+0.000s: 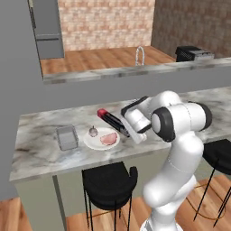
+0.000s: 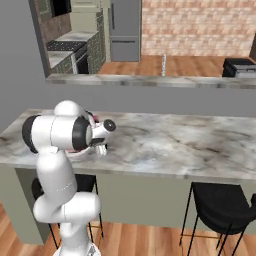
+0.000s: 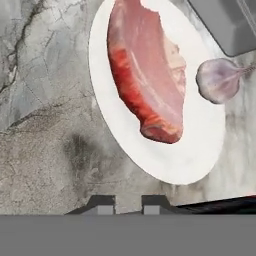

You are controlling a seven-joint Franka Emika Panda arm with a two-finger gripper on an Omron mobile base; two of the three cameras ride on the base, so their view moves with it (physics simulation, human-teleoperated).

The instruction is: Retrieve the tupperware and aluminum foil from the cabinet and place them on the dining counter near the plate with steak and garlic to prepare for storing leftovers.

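Note:
On the marbled dining counter (image 1: 40,151) the grey tupperware (image 1: 66,137) stands left of the white plate (image 1: 101,139). The pink steak (image 1: 108,139) lies on the plate and the garlic (image 1: 93,131) sits at its far left rim. The black aluminum foil box (image 1: 113,122), red end away from me, lies just right of the plate. My hand hovers over the box's near end. In the hand view my gripper (image 3: 129,205) is open with nothing between its tips, above bare counter beside the plate (image 3: 165,155), steak (image 3: 145,75) and garlic (image 3: 217,80). The cabinet is out of view.
A raised grey ledge (image 1: 135,72) runs behind the counter, with a faucet (image 1: 140,56) and a black appliance (image 1: 194,53) beyond it. Black stools (image 1: 108,180) (image 1: 219,153) stand under the counter's front edge. The counter stretches bare to the right (image 2: 165,140).

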